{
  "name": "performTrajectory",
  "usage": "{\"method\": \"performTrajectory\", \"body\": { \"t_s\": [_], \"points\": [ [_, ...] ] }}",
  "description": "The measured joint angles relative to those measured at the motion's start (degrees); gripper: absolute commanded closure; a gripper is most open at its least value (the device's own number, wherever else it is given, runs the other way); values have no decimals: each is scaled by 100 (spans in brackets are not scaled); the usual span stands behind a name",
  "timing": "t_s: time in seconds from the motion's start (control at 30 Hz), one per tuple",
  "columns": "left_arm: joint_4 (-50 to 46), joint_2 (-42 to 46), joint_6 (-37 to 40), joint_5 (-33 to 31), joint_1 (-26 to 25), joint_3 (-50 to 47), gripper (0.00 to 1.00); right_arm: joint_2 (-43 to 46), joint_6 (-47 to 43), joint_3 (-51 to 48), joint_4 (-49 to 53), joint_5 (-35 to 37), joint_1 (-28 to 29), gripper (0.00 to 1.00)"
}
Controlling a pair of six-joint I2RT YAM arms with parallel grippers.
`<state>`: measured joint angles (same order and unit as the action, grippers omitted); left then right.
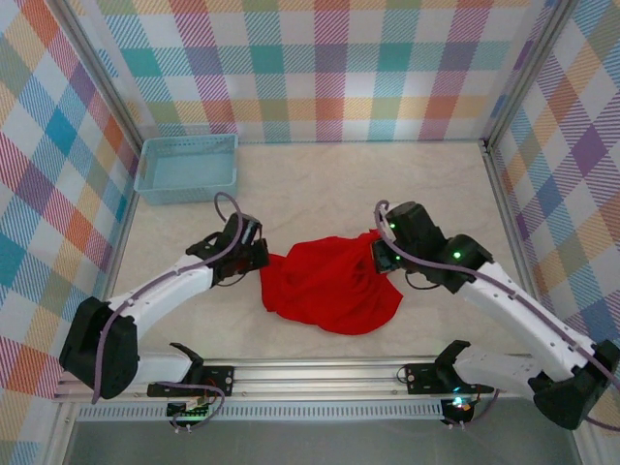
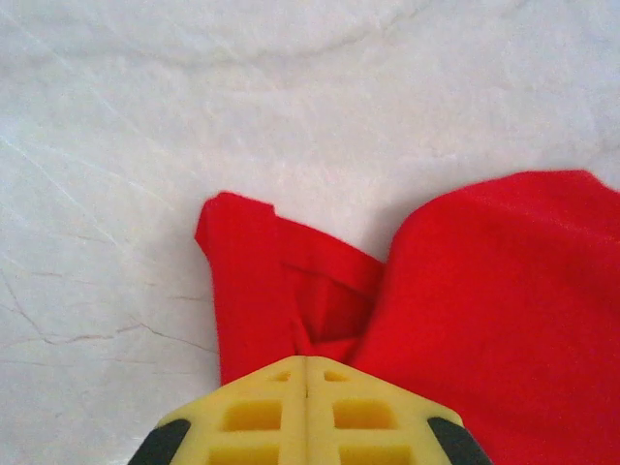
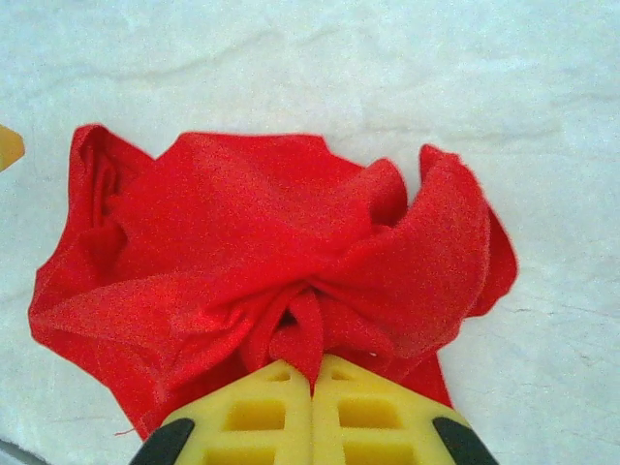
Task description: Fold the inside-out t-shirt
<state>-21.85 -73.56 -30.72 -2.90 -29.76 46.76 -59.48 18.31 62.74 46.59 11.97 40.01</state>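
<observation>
The inside-out t-shirt [image 1: 329,281] is a bright red crumpled heap in the middle of the table, between the two arms. At its left edge my left gripper [image 1: 263,260] is shut on nothing, just over the red cloth; in the left wrist view the t-shirt [image 2: 484,310] lies beyond and beneath the closed yellow gripper [image 2: 307,361]. My right gripper [image 1: 380,254] is at the upper right edge of the heap, shut on the cloth. In the right wrist view a fold of the t-shirt [image 3: 242,223] runs between the closed yellow gripper [image 3: 312,371].
A light blue basket [image 1: 187,168] stands at the back left of the table, apart from the shirt. Checked walls close the table on three sides. The metal rail [image 1: 310,373] with the arm bases runs along the near edge.
</observation>
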Motion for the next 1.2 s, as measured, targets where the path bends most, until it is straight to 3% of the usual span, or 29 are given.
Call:
{"method": "performTrajectory", "body": {
  "t_s": [0.03,0.1,0.2,0.33,0.47,0.53,0.57,0.7,0.8,1.07,1.2],
  "points": [
    [-33,17,63,87,-9,63,88,44,-17,0,2,0,-22,100],
    [-24,46,223,254,-190,129,66,37,-26,-7,-11,-2,-63,100],
    [-31,59,437,354,-802,94,43,-76,-17,-107,-83,-50,-63,100],
    [133,103,640,448,-1657,-225,25,-177,4,-264,-107,-63,-63,100],
    [251,79,813,431,-2197,-487,20,-203,17,-267,-144,-59,-63,100],
    [295,-42,833,323,-2258,-501,23,-203,26,-267,-149,-42,-63,100],
    [343,-175,839,197,-2262,-494,29,-203,26,-267,-149,-35,-63,100],
    [330,-909,835,-321,-2208,-264,73,-168,28,-267,-144,66,-63,100],
    [332,-1270,813,-496,-2046,-70,97,-44,28,-264,-122,247,-63,100],
    [11,-1029,743,-581,-940,503,100,503,22,-90,155,855,-105,100],
    [-417,-411,745,-846,-765,1215,100,852,2,238,160,1204,-111,100]
  ]
}}
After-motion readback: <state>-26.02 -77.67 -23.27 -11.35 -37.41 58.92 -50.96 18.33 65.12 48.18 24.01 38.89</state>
